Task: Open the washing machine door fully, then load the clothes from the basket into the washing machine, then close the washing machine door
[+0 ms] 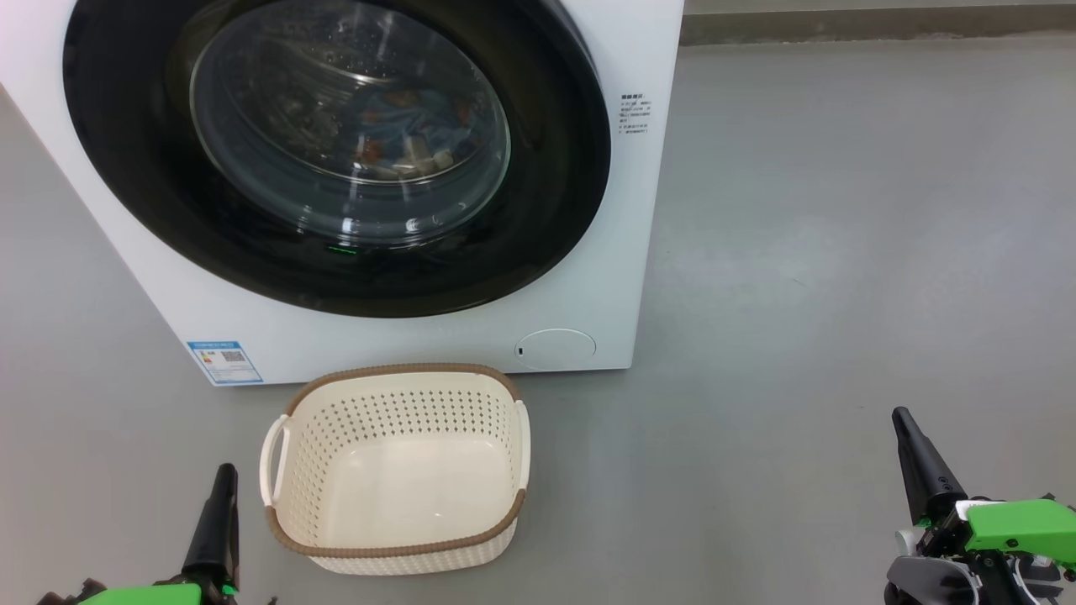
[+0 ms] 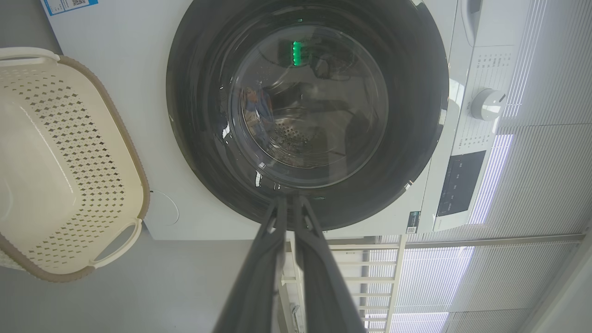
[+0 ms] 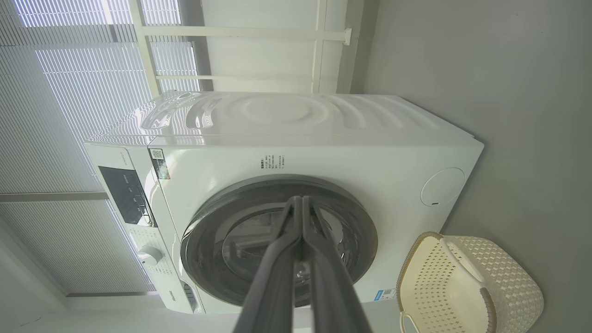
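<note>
The washing machine door (image 1: 336, 143) sits flush against the front of the washing machine (image 1: 626, 252), at 11 o'clock in the head view. The clothes (image 1: 403, 126) show through its glass, inside the drum. At the door's 6 o'clock, the basket (image 1: 403, 368) stands on the floor with nothing in it. The left gripper (image 1: 225, 475) is at the basket's 8 o'clock and the right gripper (image 1: 906, 424) is well apart at 4 o'clock — both clenched, grasping nothing. The step in hand is probably confirming closure: check the seam all round — if a gap shows, press the black ring, not the glass.
</note>
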